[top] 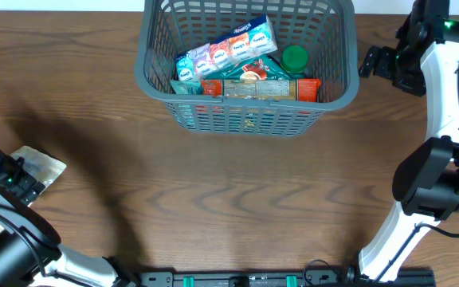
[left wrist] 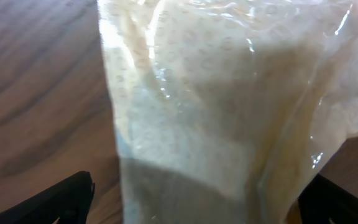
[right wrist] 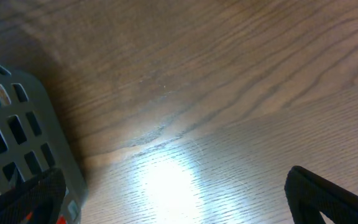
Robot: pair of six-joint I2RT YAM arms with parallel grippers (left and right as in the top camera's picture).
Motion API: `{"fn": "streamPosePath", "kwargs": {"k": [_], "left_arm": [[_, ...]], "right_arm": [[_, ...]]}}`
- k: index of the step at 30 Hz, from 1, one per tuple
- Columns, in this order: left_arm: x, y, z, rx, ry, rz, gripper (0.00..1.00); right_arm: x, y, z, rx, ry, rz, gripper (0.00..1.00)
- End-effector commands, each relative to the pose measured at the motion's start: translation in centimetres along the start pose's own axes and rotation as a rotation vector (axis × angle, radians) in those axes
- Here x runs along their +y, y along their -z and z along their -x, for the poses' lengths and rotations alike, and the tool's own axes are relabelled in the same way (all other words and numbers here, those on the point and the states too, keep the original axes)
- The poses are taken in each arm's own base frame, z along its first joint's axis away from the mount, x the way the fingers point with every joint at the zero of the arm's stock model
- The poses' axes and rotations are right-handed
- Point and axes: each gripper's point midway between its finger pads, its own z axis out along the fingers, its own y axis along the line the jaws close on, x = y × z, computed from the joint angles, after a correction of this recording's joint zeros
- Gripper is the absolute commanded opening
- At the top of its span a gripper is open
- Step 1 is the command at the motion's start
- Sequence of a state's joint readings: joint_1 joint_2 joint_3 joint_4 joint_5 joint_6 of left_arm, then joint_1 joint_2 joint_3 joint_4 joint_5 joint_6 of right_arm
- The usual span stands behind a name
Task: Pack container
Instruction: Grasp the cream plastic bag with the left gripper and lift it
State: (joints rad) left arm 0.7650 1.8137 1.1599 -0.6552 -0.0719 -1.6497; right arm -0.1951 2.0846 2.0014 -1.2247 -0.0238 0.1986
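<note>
container (top: 245,119) at the surface's (top: 213,199) far middle, holding packets (top: 237,48)
left tool (left wrist: 194,202) spread open around a clear bag (left wrist: 216,106); right tool (right wrist: 173,199) open, empty, beside the container's right wall.

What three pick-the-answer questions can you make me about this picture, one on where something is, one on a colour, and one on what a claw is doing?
1. Where is the pale bag?
A) in a drawer
B) on the table by the left claw
C) on a chair

2. What colour is the round lid in the basket?
A) green
B) yellow
C) purple

3. What is the right claw doing?
A) squeezing a spoon
B) holding a cup
C) open, holding nothing

Answers: 1 B, the overhead view shows it lying there. 2 A, it sits green among the snack packs. 3 C, its fingers stand wide apart over bare wood.
</note>
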Motion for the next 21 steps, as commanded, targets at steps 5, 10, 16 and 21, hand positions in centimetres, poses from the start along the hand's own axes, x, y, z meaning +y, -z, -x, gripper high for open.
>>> {"fn": "streamPosePath", "kwargs": {"k": [5, 10, 16, 21], "left_arm": [[0.2, -2.2, 0.7, -0.031, 0.011, 0.032, 0.87], [1.1, -3.9, 0.7, -0.038, 0.006, 0.087, 0.75], [1.3, -4.2, 0.5, -0.023, -0.012, 0.098, 0.31], [1.4, -4.2, -0.7, 0.046, -0.026, 0.105, 0.06]], "right_arm": [[-0.2, -0.1, 0.0, 0.001, -0.021, 0.002, 0.99], [-0.3, -0.1, -0.1, 0.006, -0.022, 0.001, 0.99], [-0.3, -0.1, -0.2, 0.009, -0.033, 0.0, 0.99], [-0.3, -0.1, -0.3, 0.014, -0.032, -0.001, 0.99]]}}
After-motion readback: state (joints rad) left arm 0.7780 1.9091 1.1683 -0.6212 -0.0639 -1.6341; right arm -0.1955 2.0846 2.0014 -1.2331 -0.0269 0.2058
